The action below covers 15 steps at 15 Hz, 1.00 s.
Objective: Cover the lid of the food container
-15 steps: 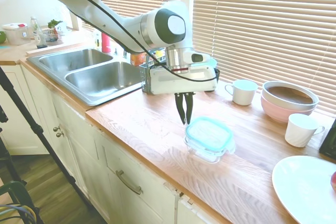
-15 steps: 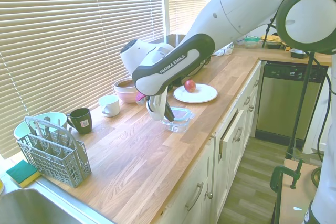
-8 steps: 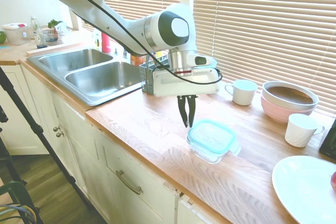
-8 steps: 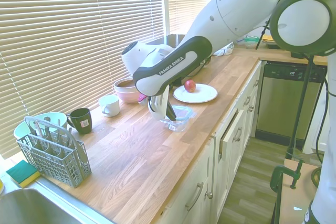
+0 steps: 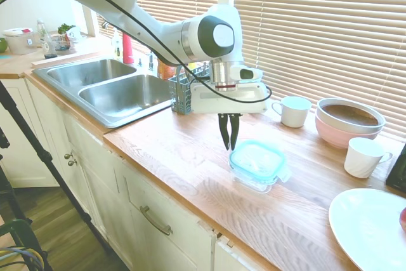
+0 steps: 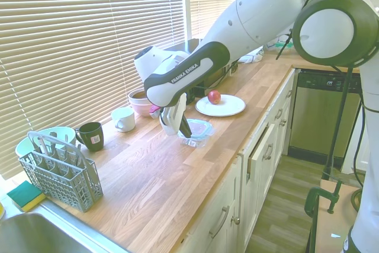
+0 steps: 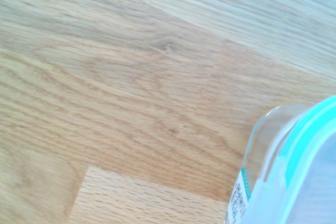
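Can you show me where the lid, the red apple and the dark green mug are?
lid [image 5: 256, 157]: first exterior view, clear centre.
red apple [image 6: 214, 96]: second exterior view, middle.
dark green mug [image 6: 93, 135]: second exterior view, side wall.

The lid [image 6: 198, 127] sits on the food container [image 6: 194, 137] on the wooden tabletop [image 6: 148, 182]; the pincer [image 6: 185, 130] hangs just beside it, fingers together; a red apple [image 6: 214, 96] rests on a white plate [image 6: 228, 107].

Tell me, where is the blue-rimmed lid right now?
The lid sits atop the food container on the wooden counter, beside the gripper.
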{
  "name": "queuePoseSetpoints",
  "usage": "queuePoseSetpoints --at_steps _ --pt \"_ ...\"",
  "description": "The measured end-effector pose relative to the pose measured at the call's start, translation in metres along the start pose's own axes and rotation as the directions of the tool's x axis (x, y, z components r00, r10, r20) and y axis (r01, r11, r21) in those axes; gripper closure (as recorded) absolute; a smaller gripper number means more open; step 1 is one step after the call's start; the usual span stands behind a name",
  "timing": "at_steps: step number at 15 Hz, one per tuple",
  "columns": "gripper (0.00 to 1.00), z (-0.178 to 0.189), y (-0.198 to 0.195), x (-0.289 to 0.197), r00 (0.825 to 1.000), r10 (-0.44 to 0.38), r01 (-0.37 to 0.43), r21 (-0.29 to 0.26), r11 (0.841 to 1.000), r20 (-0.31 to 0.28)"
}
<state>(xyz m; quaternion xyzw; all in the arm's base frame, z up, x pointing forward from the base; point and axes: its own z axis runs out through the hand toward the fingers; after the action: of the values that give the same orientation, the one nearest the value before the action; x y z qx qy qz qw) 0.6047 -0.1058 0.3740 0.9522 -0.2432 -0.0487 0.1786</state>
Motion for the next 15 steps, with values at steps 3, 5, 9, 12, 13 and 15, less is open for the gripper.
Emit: queuePoseSetpoints --at_steps 3,5,9,12,13,15 --pt "1.0 0.0013 0.0013 0.001 1.0 -0.002 0.002 -0.009 1.0 -0.003" --pt "1.0 0.0016 0.0027 0.0015 1.0 -0.005 0.005 -0.018 1.0 -0.004" --pt "1.0 0.0023 0.0044 0.0021 1.0 -0.003 0.003 -0.021 1.0 -0.005" --pt "1.0 0.002 0.0054 0.0028 1.0 -0.001 0.001 -0.021 1.0 -0.005" --pt "1.0 0.0022 0.0061 0.0031 1.0 0.0 0.0 -0.021 1.0 -0.005" --pt "1.0 0.0031 0.0088 0.0041 1.0 0.005 -0.005 -0.022 1.0 -0.004"
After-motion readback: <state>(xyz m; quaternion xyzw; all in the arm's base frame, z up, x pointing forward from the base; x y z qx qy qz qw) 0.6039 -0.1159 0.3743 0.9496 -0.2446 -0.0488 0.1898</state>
